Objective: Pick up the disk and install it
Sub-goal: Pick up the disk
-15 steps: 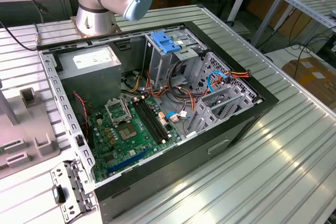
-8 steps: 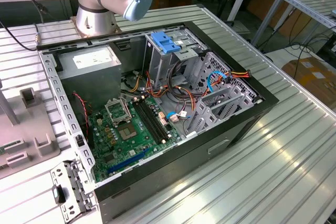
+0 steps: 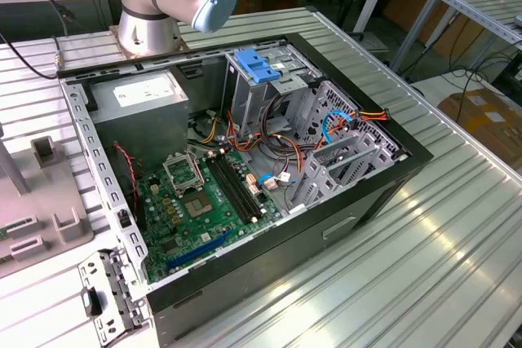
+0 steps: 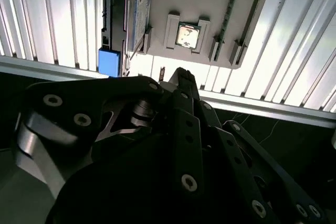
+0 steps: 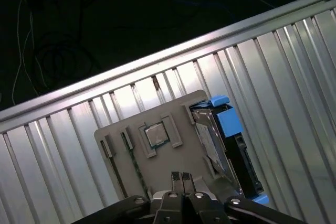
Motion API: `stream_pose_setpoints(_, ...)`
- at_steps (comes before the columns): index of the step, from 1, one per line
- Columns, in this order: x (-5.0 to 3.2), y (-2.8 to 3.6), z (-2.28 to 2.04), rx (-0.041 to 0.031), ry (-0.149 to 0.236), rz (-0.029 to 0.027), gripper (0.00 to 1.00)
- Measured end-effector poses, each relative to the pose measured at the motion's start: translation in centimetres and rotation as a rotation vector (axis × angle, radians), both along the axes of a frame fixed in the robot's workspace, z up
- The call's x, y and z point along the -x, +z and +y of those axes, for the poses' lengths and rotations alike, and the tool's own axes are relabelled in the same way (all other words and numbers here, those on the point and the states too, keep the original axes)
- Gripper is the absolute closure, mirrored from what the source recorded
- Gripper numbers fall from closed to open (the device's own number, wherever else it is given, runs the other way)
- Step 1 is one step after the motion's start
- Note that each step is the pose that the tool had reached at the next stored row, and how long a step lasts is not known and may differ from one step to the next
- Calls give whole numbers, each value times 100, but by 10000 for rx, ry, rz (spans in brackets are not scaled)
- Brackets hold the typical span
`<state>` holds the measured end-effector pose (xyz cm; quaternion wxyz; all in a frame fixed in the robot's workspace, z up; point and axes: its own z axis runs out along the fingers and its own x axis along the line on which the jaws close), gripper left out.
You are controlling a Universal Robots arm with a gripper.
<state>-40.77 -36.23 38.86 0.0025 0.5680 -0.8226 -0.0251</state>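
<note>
Black gripper [image 5: 181, 177], pressed together, above grey holder plate [image 5: 170, 163]; blue-railed black disk [image 5: 233, 150] at its edge is best approached spread, squarely.

A grey holder plate [image 5: 157, 167] is lying on the ribbed aluminium table [image 5: 294, 77], just ahead of the gripper [image 5: 181, 178]. A square processor chip [image 5: 156, 134] is sitting in a raised frame on that plate, a little beyond the tips, and a thin green strip [image 5: 135, 169] is standing on edge in a slot beside it. Well apart from the gripper, an open computer case [image 3: 359, 201] is lying on its side on the same table. It is showing a green motherboard [image 3: 188, 209], a grey power supply box [image 3: 143, 112] with a white label, a pale-blue ribbed clip [image 3: 254, 65] on the drive cage and bundled coloured cables [image 3: 285, 152]. A cardboard box [image 3: 485, 116] is resting on the floor, farther off still.
</note>
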Motion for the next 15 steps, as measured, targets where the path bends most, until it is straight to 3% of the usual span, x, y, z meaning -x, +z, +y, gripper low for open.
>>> stream_pose_setpoints(9,0,0,0,0,588,0,89)
stream_pose_setpoints(15,0,0,0,0,1218,0,89)
